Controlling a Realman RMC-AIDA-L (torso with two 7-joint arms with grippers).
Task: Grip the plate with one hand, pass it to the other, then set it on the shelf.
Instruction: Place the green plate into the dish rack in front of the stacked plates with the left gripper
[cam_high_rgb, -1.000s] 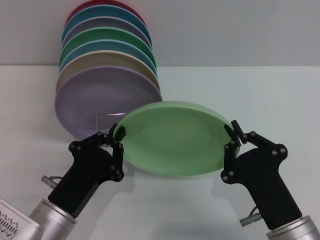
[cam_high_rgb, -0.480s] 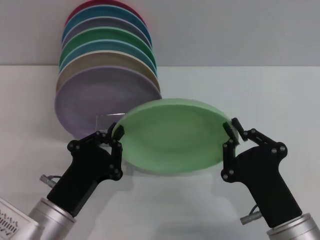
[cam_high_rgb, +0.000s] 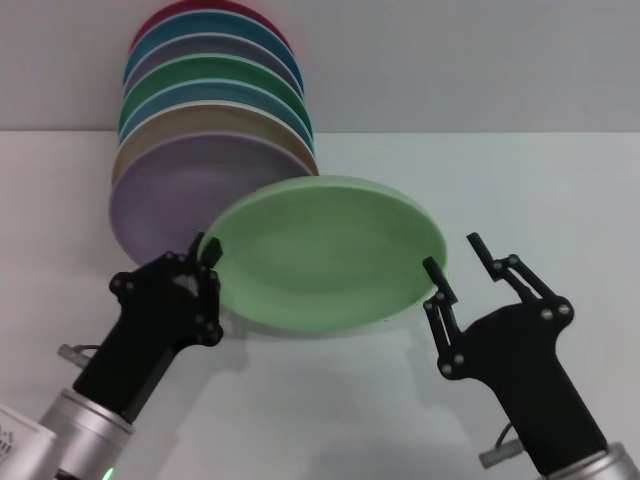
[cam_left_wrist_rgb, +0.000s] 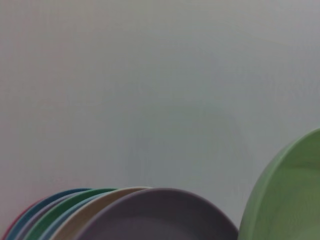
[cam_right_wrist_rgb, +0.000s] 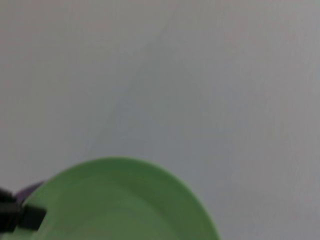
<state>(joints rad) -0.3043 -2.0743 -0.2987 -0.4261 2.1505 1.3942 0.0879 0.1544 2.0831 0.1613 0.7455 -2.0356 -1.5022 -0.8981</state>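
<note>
The light green plate (cam_high_rgb: 325, 250) is held in the air, tilted, just in front of the standing row of plates. My left gripper (cam_high_rgb: 207, 256) is shut on its left rim. My right gripper (cam_high_rgb: 456, 258) is open beside the plate's right rim and not touching it. The plate also shows in the left wrist view (cam_left_wrist_rgb: 292, 200) and the right wrist view (cam_right_wrist_rgb: 120, 200), where a bit of the left gripper's finger (cam_right_wrist_rgb: 22, 216) shows at its far rim. The wire shelf is hidden behind the plate and the left gripper.
Several plates stand in a row at the back left, with a lilac plate (cam_high_rgb: 165, 200) in front, then beige, blue, dark green (cam_high_rgb: 215, 75) and others. The lilac plate also shows in the left wrist view (cam_left_wrist_rgb: 165, 215). The white table (cam_high_rgb: 540, 190) stretches to the right.
My right gripper has opened and let go of the plate's right rim. My left gripper has carried the plate left and a little up, toward the lilac plate.
</note>
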